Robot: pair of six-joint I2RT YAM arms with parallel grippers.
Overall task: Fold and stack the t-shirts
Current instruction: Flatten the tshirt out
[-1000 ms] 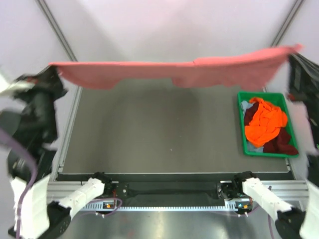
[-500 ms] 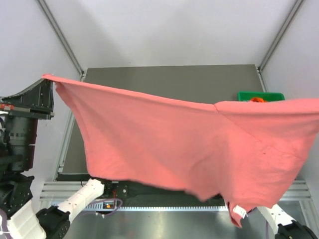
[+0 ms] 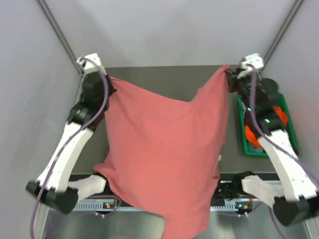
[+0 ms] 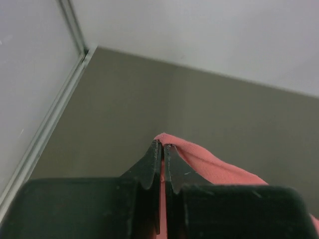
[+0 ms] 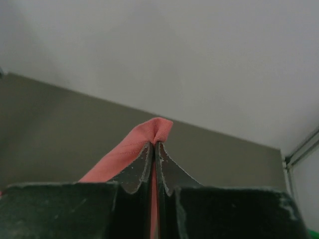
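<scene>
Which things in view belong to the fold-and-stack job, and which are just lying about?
In the job:
- salmon-pink t-shirt, held up by two corners
- left gripper and right gripper, each shut on a corner
- orange t-shirt, partly hidden behind the right arm

Just there:
- green bin, holding the orange t-shirt
- table

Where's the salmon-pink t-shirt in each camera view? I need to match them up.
Top external: the salmon-pink t-shirt hangs spread across mid-frame, held at its two upper corners and reaching the bottom edge.
Left wrist: one corner is pinched in the jaws and trails to the lower right.
Right wrist: one corner is pinched in the jaws and trails to the lower left.
Shared landmark: the grey table lies behind the shirt in every view.
</scene>
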